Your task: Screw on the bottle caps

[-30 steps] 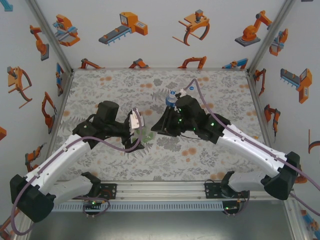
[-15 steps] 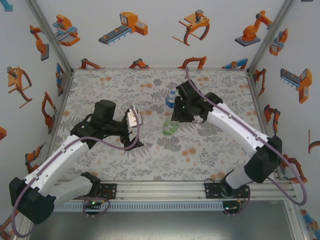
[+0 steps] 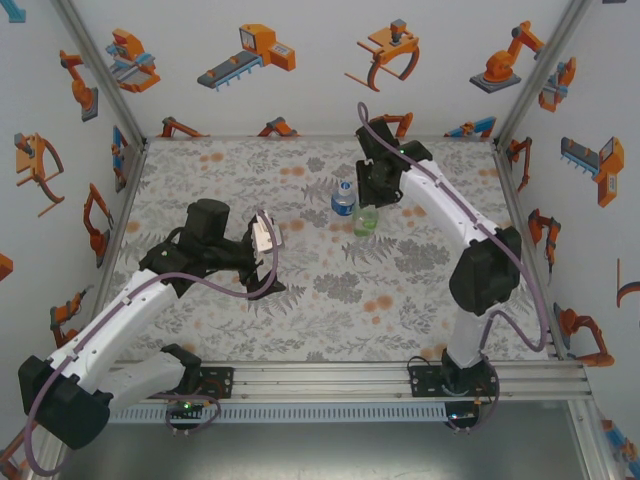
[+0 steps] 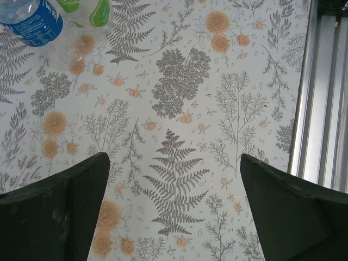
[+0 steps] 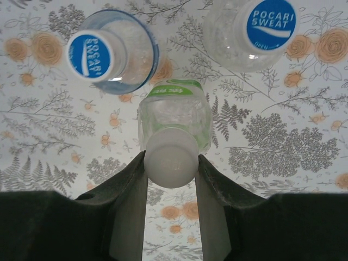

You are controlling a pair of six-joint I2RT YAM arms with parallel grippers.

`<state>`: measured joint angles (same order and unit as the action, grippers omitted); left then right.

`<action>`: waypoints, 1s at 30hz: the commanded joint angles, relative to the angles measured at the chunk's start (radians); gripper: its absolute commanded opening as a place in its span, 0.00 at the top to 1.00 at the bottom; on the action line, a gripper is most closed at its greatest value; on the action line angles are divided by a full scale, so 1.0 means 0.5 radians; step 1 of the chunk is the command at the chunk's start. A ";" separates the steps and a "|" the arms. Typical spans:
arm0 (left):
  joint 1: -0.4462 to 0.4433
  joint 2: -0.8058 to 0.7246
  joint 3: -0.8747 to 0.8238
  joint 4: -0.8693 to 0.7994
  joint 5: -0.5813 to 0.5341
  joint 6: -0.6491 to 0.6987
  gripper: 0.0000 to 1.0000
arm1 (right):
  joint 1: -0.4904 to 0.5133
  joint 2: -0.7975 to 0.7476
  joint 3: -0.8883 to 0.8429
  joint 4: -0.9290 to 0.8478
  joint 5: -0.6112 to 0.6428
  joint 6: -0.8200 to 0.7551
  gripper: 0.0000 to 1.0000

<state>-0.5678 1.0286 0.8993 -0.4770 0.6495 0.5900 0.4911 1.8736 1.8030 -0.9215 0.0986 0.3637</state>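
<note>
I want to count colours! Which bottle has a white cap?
The green-labelled bottle held by the right end effector; the two other bottles have blue caps.

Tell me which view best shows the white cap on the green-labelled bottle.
Right wrist: the white round plastic cap faces the camera, pinched by the right hand atop the green-labelled clear plastic bottle. Top external shows that bottle as a small green shape, its cap too small to tell. Left wrist catches its green label at the top edge.

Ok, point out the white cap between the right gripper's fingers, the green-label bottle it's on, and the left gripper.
white cap [image 5: 171, 163]: right wrist view, centre of its top.
green-label bottle [image 5: 175, 119]: right wrist view, clear shoulder below the cap.
left gripper [image 4: 174, 160]: left wrist view, midway between its open fingertips.
</note>
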 commanded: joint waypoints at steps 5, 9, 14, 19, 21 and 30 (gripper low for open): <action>0.024 -0.015 0.010 0.028 0.078 -0.023 0.03 | -0.040 0.078 0.059 -0.019 0.019 -0.082 0.76; 0.026 -0.011 0.011 0.028 0.076 -0.026 0.03 | -0.040 0.079 0.002 0.019 0.024 -0.074 0.66; 0.030 -0.023 0.008 0.039 0.077 -0.031 0.03 | -0.043 0.069 -0.056 0.042 0.023 -0.059 0.58; 0.034 -0.034 0.005 0.042 0.075 -0.036 0.03 | -0.040 0.055 -0.042 0.042 0.030 -0.054 0.50; 0.037 -0.038 0.003 0.043 0.066 -0.036 0.03 | -0.042 0.037 -0.024 0.040 0.030 -0.050 0.49; 0.068 -0.084 -0.075 0.216 -0.201 -0.219 0.03 | -0.046 -0.241 0.017 -0.021 0.126 -0.065 0.42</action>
<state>-0.5510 1.0073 0.8845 -0.4271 0.6151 0.5465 0.4725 1.8580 1.7813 -0.9123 0.1093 0.3393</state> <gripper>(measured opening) 0.966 0.565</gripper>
